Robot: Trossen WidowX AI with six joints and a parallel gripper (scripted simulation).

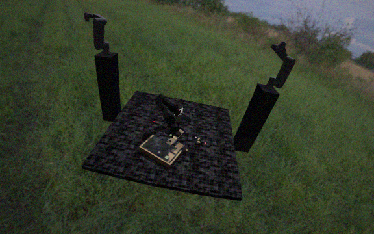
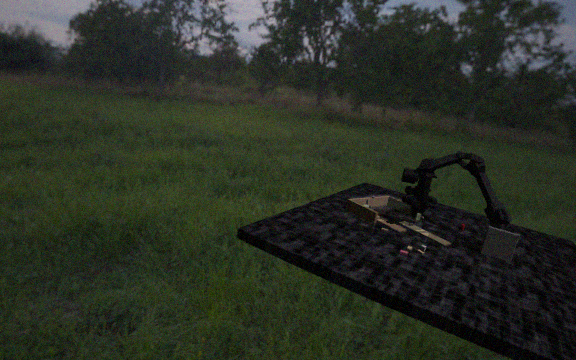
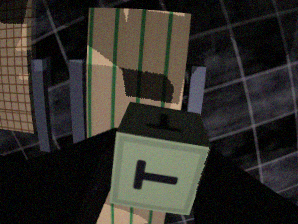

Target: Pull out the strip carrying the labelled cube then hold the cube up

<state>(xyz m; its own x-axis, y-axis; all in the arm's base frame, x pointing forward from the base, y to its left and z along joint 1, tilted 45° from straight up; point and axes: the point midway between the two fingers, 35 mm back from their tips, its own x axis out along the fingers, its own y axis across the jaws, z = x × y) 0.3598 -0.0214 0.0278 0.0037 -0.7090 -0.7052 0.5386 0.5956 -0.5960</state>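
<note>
The cube (image 3: 157, 172), pale green with a dark letter T on the face turned to the wrist camera, sits between the fingers, which are pinching it from both sides; in the wrist view their dark shapes fill the lower corners of the frame on either side of it. Beneath the cube lies a tan strip (image 3: 136, 70) with thin green lines running along its length. The strip reaches up the frame beyond the cube and shows again below it, and the cube's shadow falls across it just above the cube. Whether the cube rests on the strip or hangs just above it cannot be told. Two bluish bars (image 3: 77, 99) lie beside the strip's left edge and another (image 3: 196, 88) by its right edge. To the far left of the wrist view is a second tan strip (image 3: 16, 76) with a fine grid pattern.

In the top view the arm (image 1: 169, 114) bends down over the dark checkered worktop (image 1: 135, 162), its tip at the far edge of a shallow tan tray (image 1: 148, 150), where the striped strip sticks out of the tray. A few small coloured bits (image 1: 200, 140) lie on the worktop to the right of the tray, and a small red one (image 1: 154, 121) lies to the left of the arm. Two tall dark posts (image 1: 108, 84) stand at the worktop's far sides.
</note>
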